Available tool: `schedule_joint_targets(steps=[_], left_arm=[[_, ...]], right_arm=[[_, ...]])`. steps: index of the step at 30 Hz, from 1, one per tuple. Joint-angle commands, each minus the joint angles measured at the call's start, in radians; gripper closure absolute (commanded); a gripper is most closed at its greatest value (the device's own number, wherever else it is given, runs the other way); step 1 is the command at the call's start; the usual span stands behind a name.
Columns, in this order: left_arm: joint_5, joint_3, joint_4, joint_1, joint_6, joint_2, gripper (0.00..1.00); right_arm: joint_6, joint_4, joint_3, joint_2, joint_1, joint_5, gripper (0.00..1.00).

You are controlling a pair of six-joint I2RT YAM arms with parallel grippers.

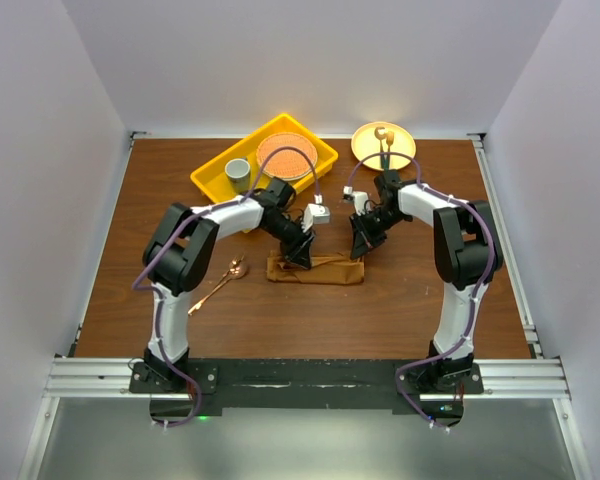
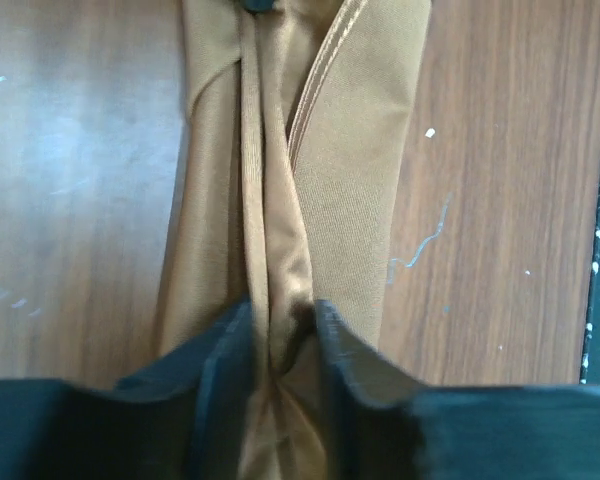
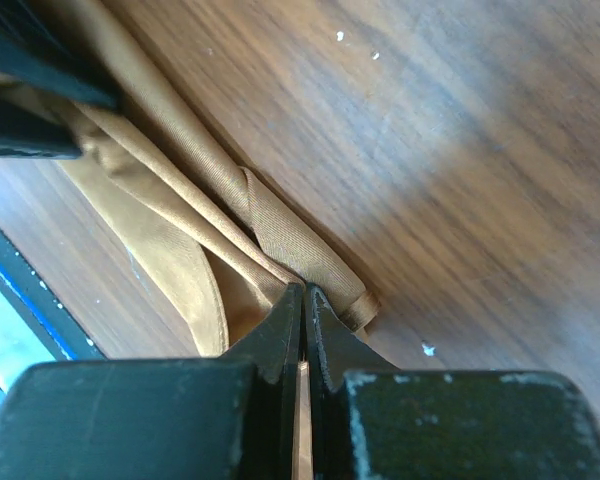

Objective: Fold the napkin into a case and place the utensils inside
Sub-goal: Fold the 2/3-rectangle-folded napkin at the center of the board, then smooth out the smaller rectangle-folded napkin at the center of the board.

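Observation:
The rust-brown napkin [image 1: 325, 270] lies mid-table, folded into a narrow strip. My left gripper [image 1: 298, 256] is down on its left end. In the left wrist view the napkin [image 2: 350, 150] runs away from my left gripper [image 2: 282, 315], whose jaws stand a little apart, with a raised fold of cloth loose between them. My right gripper [image 1: 360, 248] is at the strip's right end. In the right wrist view the right gripper [image 3: 303, 290] is shut on a thin edge of the napkin [image 3: 280, 235]. The copper spoon [image 1: 215, 288] lies on the wood to the left, apart from the cloth.
A yellow tray [image 1: 205, 185] at the back left holds an orange plate [image 1: 286, 155] and a pale cup [image 1: 238, 175]. A yellow plate [image 1: 365, 140] at the back right carries a dark-handled utensil [image 1: 383, 150]. White walls enclose the table on three sides.

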Motion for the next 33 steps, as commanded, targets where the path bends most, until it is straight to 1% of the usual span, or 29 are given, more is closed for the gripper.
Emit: schedule_joint_targets(steps=[1, 3, 4, 5, 6, 7, 8, 11, 12, 14, 15, 17, 18, 21, 25, 30, 33], left_arm=[[0.014, -0.039, 0.109, 0.061, -0.077, -0.132, 0.53], [0.014, -0.07, 0.199, 0.076, -0.136, -0.2, 0.5], [0.008, -0.084, 0.23, 0.088, -0.154, -0.223, 0.46], [0.0, -0.108, 0.288, 0.092, -0.164, -0.244, 0.45], [-0.014, -0.123, 0.313, 0.092, -0.178, -0.287, 0.44], [-0.023, -0.154, 0.333, 0.092, -0.172, -0.306, 0.41], [-0.023, -0.169, 0.362, 0.09, -0.161, -0.323, 0.4], [-0.032, -0.217, 0.38, 0.076, -0.094, -0.369, 0.4], [-0.038, -0.22, 0.364, 0.067, -0.024, -0.373, 0.4], [-0.075, -0.216, 0.316, 0.024, 0.074, -0.364, 0.41], [-0.116, -0.216, 0.308, -0.009, 0.101, -0.361, 0.41], [-0.141, -0.216, 0.301, -0.04, 0.16, -0.344, 0.41], [-0.168, -0.216, 0.299, -0.072, 0.179, -0.338, 0.41], [-0.193, -0.211, 0.317, -0.121, 0.218, -0.311, 0.42], [-0.215, -0.183, 0.324, -0.149, 0.222, -0.255, 0.44], [-0.216, -0.17, 0.322, -0.154, 0.241, -0.205, 0.54], [-0.222, -0.15, 0.293, -0.154, 0.259, -0.168, 0.59]], right_arm=[[-0.006, 0.036, -0.003, 0.01, 0.0, 0.042, 1.0], [-0.009, 0.036, -0.006, 0.011, 0.001, 0.044, 1.0], [-0.01, 0.036, -0.006, 0.011, 0.0, 0.045, 1.0], [-0.012, 0.036, -0.006, 0.011, 0.0, 0.045, 1.0], [-0.013, 0.036, -0.006, 0.011, 0.0, 0.044, 1.0], [-0.013, 0.036, -0.006, 0.013, 0.0, 0.044, 1.0], [-0.015, 0.035, -0.006, 0.013, 0.0, 0.042, 1.0], [-0.015, 0.033, -0.001, 0.022, 0.0, 0.041, 1.0], [-0.015, 0.033, -0.001, 0.02, 0.0, 0.041, 1.0], [-0.013, 0.033, -0.001, 0.024, 0.001, 0.039, 1.0], [-0.015, 0.034, 0.0, 0.024, 0.0, 0.039, 1.0], [-0.018, 0.033, 0.0, 0.027, 0.001, 0.042, 1.0], [-0.021, 0.031, 0.0, 0.028, 0.001, 0.044, 1.0], [-0.024, 0.03, -0.004, 0.028, 0.0, 0.045, 1.0], [-0.027, 0.031, -0.007, 0.025, 0.001, 0.05, 1.0], [-0.032, 0.027, -0.015, 0.02, 0.001, 0.051, 1.0], [-0.032, 0.028, -0.012, 0.024, 0.0, 0.051, 1.0]])
